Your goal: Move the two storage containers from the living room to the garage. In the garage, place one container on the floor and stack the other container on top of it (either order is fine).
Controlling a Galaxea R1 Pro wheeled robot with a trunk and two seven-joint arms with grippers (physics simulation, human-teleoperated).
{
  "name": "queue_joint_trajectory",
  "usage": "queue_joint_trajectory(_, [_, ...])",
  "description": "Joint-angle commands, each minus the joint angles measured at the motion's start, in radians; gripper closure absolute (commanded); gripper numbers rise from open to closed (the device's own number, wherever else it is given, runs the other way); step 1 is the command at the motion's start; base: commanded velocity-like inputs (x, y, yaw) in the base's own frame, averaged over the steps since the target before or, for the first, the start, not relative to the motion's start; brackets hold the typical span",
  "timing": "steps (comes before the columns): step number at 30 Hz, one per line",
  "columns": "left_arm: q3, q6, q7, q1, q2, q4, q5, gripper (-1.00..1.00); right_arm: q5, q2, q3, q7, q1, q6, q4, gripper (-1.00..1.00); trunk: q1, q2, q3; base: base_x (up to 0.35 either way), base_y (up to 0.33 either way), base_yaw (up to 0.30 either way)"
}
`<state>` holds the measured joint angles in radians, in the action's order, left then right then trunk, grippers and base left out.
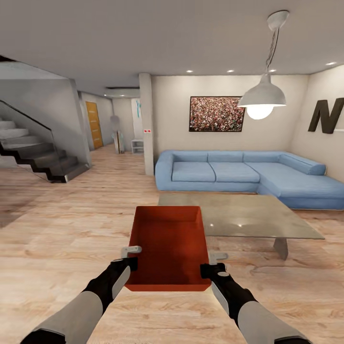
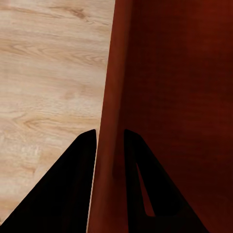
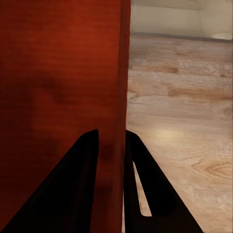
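Note:
An orange-red open-topped storage container point(image 1: 168, 246) hangs in the air in front of me over the light wood floor of the living room. My left gripper point(image 1: 130, 260) is shut on its left wall and my right gripper point(image 1: 208, 267) is shut on its right wall. In the left wrist view the two dark fingers point(image 2: 73, 189) straddle the container wall point(image 2: 109, 121), one inside and one outside. The right wrist view shows the same pinch on the other wall point(image 3: 114, 107) by its fingers point(image 3: 77, 184).
A low glass table point(image 1: 239, 215) stands just ahead to the right, with a blue corner sofa point(image 1: 248, 174) behind it. A staircase point(image 1: 33, 153) rises at the left. A hallway with a wooden door point(image 1: 94, 125) opens beyond a white pillar point(image 1: 146, 124). A pendant lamp point(image 1: 263, 98) hangs overhead.

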<state>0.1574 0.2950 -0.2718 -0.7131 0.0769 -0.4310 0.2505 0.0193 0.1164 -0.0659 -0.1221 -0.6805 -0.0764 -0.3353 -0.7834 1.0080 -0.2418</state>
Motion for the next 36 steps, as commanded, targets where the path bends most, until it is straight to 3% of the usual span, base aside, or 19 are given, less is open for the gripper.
queue_joint_trajectory(1, [-0.037, -0.074, -0.023, -0.002, 0.0, -0.004, -0.019, 1.0, -0.01, 0.0, -0.011, 0.019, 0.001, -0.007, -0.002, 1.0, 0.0, 0.001, -0.001, 0.0, 0.0, 0.273])
queue_joint_trajectory(36, [-0.038, -0.074, -0.023, -0.002, -0.008, -0.005, -0.019, 1.0, -0.012, 0.001, -0.012, 0.018, 0.001, -0.006, -0.001, 1.0, 0.0, 0.001, -0.001, 0.0, 0.0, 0.273])
